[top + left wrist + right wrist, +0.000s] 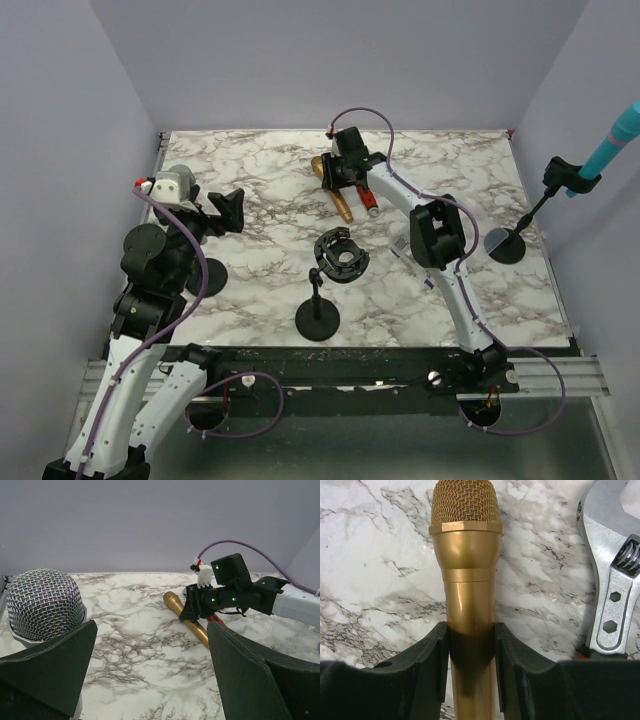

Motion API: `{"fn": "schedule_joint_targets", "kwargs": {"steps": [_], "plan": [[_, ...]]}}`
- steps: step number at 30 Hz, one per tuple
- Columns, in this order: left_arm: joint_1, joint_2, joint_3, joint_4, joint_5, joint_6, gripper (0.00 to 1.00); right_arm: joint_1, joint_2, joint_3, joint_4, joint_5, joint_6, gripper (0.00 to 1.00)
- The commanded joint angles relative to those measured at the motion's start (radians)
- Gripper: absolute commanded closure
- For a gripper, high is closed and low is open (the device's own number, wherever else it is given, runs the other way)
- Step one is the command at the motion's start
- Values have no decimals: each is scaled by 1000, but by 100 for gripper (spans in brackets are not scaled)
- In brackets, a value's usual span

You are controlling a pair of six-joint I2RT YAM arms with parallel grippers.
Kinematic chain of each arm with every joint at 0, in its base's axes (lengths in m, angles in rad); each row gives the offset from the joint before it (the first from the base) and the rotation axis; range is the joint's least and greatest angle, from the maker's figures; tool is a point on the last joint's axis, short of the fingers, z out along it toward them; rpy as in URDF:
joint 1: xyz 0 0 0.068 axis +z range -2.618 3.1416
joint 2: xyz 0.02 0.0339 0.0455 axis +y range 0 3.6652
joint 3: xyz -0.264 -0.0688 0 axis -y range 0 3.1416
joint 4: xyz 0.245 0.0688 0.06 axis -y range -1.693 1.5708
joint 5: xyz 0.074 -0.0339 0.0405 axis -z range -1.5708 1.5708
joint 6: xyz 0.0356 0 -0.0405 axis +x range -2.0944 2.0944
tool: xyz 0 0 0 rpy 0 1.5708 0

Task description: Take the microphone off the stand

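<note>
Top external view: nearest the arm bases, the centre stand (320,322) rises from its round black foot in the middle of the white-and-grey marble surface (260,160), its ring clip bare. Left of that stand, the left pincer (232,208) hangs released with its fingers spread wide. A silver microphone (45,605) sits just beside its left finger; I cannot tell whether they touch. Right of the centre stand, at the surface's edge, a second stand (510,245) carries a teal microphone (612,145) tilted up and outward in its clip. Beyond the centre stand, toward the far edge, the right pincer (470,665) is clenched on the body of the gold microphone (469,605), which lies along the marble. A silver wrench (612,580) lies just beside it. Plain lilac walls (330,60) close the surface in on three sides.
</note>
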State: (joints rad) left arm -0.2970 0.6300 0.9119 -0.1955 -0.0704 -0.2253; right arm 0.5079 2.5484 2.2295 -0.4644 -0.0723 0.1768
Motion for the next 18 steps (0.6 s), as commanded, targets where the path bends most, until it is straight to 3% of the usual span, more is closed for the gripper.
{"fn": "schedule_joint_targets", "kwargs": {"steps": [1,5,18], "plan": [[-4,12,-5,24,14,-6,7,14,22,-59,-46,25,8,63],[-4,22,-4,22,26,-13,7,15,18,-51,-58,21,-1,43],[-3,8,-5,23,31,-16,7,14,-28,55,-149,57,-11,12]]}}
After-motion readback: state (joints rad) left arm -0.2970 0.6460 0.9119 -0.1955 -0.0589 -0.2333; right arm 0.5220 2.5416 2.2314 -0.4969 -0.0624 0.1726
